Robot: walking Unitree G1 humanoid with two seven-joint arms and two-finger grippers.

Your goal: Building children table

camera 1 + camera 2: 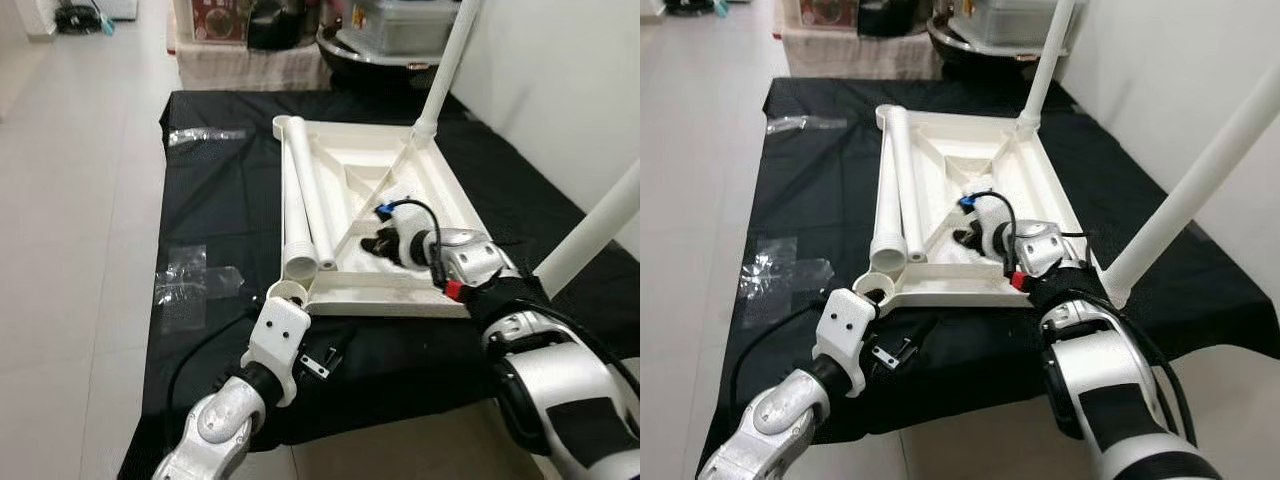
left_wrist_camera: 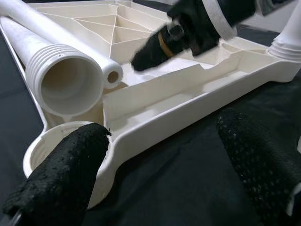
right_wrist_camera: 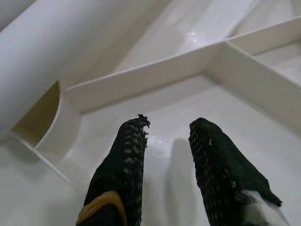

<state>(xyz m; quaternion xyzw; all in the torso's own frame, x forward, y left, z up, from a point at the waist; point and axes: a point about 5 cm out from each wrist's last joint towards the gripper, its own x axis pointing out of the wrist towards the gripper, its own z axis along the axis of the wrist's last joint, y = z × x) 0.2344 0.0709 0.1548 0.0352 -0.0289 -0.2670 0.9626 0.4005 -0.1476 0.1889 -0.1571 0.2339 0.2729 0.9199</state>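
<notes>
An upturned white plastic tabletop (image 1: 440,190), ribbed side up, lay on a black cloth (image 1: 220,210) spread over a table (image 1: 80,150). Two legs already stood screwed in: one at the tabletop's 1 o'clock corner (image 1: 447,62) and another at its 4 o'clock corner (image 1: 600,222), both rising out of frame. Two loose white legs (image 1: 303,195) lay side by side along the 9 o'clock edge of the tabletop, one's open threaded end and the other's narrow end pointing toward the robot. The empty corner socket (image 1: 878,286) at 7 o'clock sat just in front of the left gripper (image 2: 160,165), whose black fingers (image 2: 66,174) were spread wide, one pad touching the socket's rim and the other over the cloth, holding nothing. The right gripper (image 3: 167,141) reached into the tabletop's underside near its centre, its fingertips (image 3: 134,136) a small gap apart and hovering above the white inner surface beside a diagonal rib, grasping nothing. Clear plastic wrapping (image 1: 192,280) lay on the cloth at 9 o'clock, with another crumpled piece (image 1: 205,135) at 11 o'clock.
</notes>
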